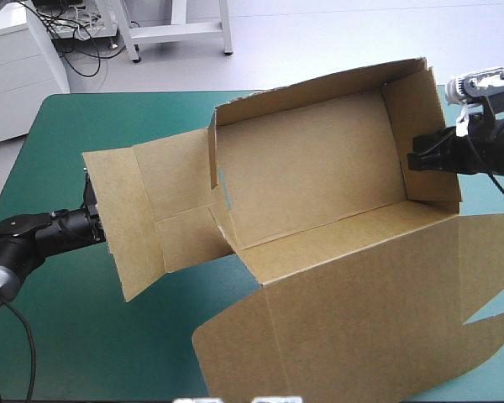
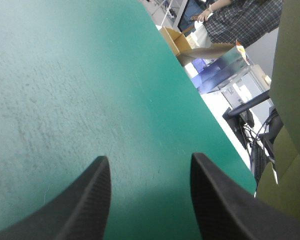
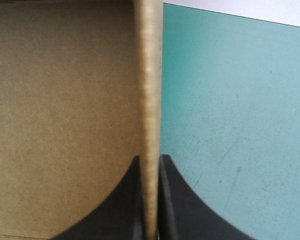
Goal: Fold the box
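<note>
The brown box (image 1: 311, 159) lies in the middle of the table, its far wall and right wall raised. Its lid (image 1: 361, 319) lies flat toward the front edge. The left side flap (image 1: 122, 218) stands tilted outward. My right gripper (image 1: 413, 159) is shut on the right wall; in the right wrist view (image 3: 150, 165) the wall's edge (image 3: 150, 90) runs between the fingers. My left gripper (image 2: 147, 165) is open over bare teal-green cover with nothing between its fingers. It sits behind the left flap, which hides it in the high view. Brown board (image 2: 295, 100) stands beside it.
Bare teal-green cover (image 1: 84, 344) lies at the front left and along the far edge (image 1: 134, 109). The lid's corner flap (image 1: 487, 235) reaches the table's right edge. A white cabinet (image 1: 17, 67) stands beyond the far left corner.
</note>
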Controlling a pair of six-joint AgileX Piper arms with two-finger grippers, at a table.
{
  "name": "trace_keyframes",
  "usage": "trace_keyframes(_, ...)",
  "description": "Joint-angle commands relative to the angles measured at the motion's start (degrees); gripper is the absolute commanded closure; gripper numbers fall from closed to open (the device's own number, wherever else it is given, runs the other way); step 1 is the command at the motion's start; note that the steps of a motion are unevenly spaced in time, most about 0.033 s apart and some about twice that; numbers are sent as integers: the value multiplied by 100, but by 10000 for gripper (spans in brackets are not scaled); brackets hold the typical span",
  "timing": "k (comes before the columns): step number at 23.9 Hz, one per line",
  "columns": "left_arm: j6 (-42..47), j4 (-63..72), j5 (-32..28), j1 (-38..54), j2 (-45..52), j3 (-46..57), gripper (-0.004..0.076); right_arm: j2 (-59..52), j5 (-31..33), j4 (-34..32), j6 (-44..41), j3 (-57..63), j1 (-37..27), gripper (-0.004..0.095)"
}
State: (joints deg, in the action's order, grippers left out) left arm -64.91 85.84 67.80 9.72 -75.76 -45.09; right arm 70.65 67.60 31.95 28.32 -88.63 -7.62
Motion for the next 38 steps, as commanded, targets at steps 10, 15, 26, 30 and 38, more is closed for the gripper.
trace_keyframes(10, -19, 860, 697, -29, 561, -185, 343, 77, -608, 142, -140, -133, 212, 923)
trace_keyframes(15, 13, 860, 697, -29, 887, -185, 343, 259, -1378, -1088, -949, -145, 1213, 923)
trace_keyframes(26, 2, 1053, 697, -29, 1094, -208, 196, 575, -2153, -2280, -1941, -145, 2417, 923)
trace_keyframes(30, 0, 1071, 697, -29, 1094, -432, 192, 606, -2258, -2452, -2117, -145, 2522, 923)
trace_keyframes(38, 69, 952, 697, -29, 1094, -716, 192, 635, -2443, -2431, -2178, -145, 2614, 923)
